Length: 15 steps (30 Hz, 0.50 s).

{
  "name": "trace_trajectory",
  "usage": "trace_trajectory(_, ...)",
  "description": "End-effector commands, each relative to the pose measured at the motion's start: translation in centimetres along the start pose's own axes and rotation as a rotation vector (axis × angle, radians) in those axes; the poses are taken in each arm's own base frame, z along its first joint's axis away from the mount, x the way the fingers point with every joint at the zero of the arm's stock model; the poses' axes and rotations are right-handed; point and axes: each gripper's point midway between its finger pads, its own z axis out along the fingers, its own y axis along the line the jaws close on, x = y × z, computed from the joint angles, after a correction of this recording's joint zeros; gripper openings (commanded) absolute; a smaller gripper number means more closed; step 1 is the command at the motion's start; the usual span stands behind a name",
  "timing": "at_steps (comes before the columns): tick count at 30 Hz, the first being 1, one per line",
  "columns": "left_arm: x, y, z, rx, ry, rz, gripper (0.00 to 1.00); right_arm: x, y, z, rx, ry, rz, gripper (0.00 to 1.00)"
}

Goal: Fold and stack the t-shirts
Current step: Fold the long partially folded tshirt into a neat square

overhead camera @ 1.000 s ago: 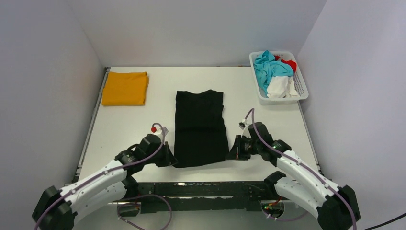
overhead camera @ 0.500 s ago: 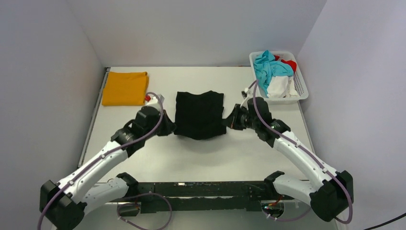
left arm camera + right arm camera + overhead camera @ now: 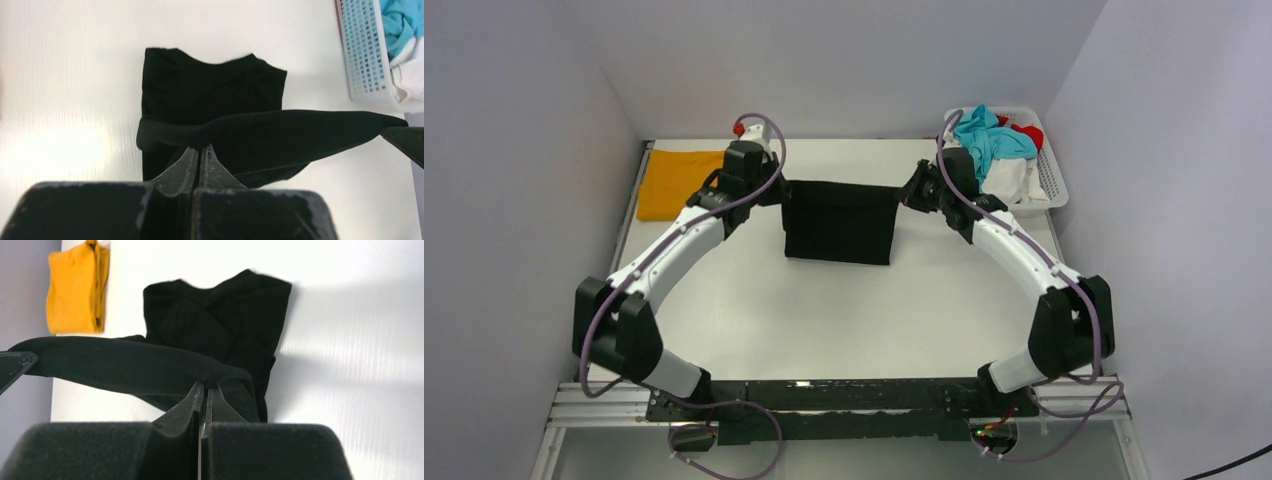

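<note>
Tautly, black t-shirt (image 3: 839, 225) spans left pincer (image 3: 779, 192), right pincer (image 3: 905, 197)

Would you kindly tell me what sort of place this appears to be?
Likely a robotics lab test cell, not a home: plain walls enclose a white table, two arms are bolted at its near edge, and a basket holds clothes.

A: Between the left gripper (image 3: 780, 192) and the right gripper (image 3: 902, 196)?
B: The black t-shirt (image 3: 839, 222), plain all over.
A: Outward of the left one?
B: The orange-yellow t-shirt (image 3: 676, 185), plain too. By the right one, a white lattice basket (image 3: 1052, 180): turquoise, white, red clothes (image 3: 989, 140).
</note>
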Motion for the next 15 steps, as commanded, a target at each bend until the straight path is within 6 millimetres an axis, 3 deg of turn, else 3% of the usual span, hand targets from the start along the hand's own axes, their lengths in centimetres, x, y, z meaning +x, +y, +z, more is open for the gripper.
trace_trajectory(1,-3.9,-0.1,2.5,0.010,-0.066,0.052,0.00,-4.3,0.1,2.0,-0.022,-0.087,-0.025,0.00)
trace_trajectory(5,-4.6,1.3,6.2,-0.023,-0.040,0.042,0.00,-4.9,-1.6,4.7,0.000,-0.068,-0.006,0.00)
trace_trajectory(15,-3.0,4.6,14.0,-0.017,0.073,-0.016,0.00,-4.9,-5.8,12.2,0.063,-0.003,0.057,0.00)
